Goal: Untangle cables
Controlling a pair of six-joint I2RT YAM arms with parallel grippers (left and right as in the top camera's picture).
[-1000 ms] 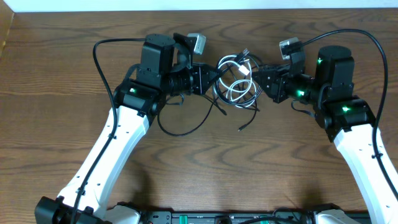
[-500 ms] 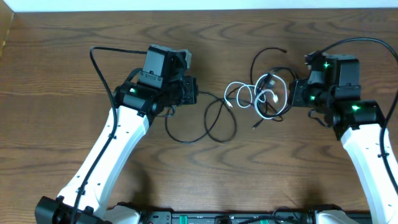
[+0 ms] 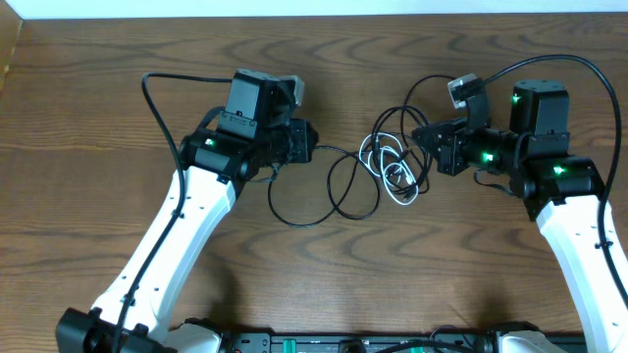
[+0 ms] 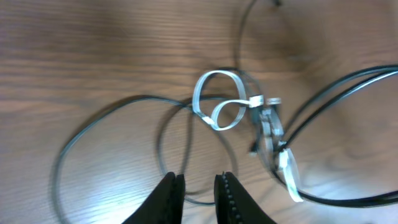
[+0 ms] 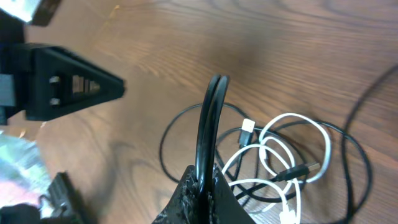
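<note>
**Spotter:** While your left arm [image 3: 186,235] comes up from the near left and bends right at the elbow, the left gripper [image 3: 310,144] sits well above the table [image 3: 98,108]. It points right, toward the cables [image 3: 392,165] in the middle.

**Operator:** Its fingers?

**Spotter:** Slightly apart, going by your wrist view. A black strand [image 4: 185,146] runs down to the gap between them, and I cannot tell whether it touches either one.

**Operator:** And the right side?

**Spotter:** Your right arm [image 3: 579,235] comes up from the near right and bends left. The right gripper [image 3: 416,134] is at the right edge of the tangle, fingers together, clamped on a black cable loop [image 5: 205,124] that stands up out of them. The white cable [image 5: 292,116] coils just past it, wound in with the black ones. A wide black loop [image 3: 351,216] lies flat on the table toward your left gripper.
</note>
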